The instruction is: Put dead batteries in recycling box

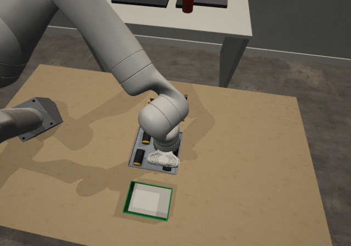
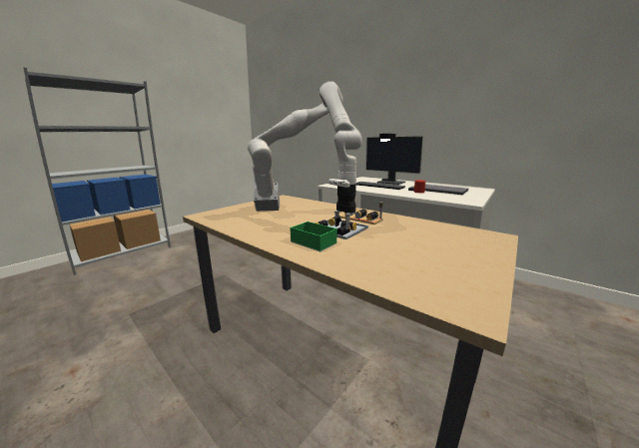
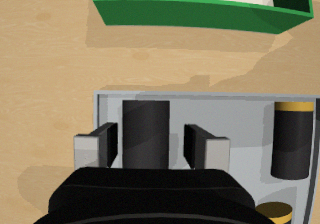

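My gripper [image 3: 150, 139] [image 2: 344, 223] is open, low over the grey tray [image 3: 247, 120] [image 1: 153, 168]. A black battery [image 3: 146, 134] lies on the tray between the fingers, with a small gap to each finger. Two more batteries with yellow ends lie in the tray: one [image 3: 292, 140] [image 1: 139, 156] to the side, another [image 3: 275, 214] [image 1: 146, 138] farther back. The green recycling box [image 3: 200, 14] [image 1: 151, 184] [image 2: 312, 235] stands on the table just past the tray, and its pale floor shows no battery. The orange holder board [image 2: 365, 220] lies behind the tray, mostly hidden by the arm in the top view. I cannot tell whether the bulb is lit.
The arm's grey base [image 1: 39, 115] is bolted at the table's left. A white desk behind holds a red cup [image 1: 187, 3], a keyboard and a monitor [image 2: 393, 153]. A shelf with boxes [image 2: 98, 196] stands by the left wall.
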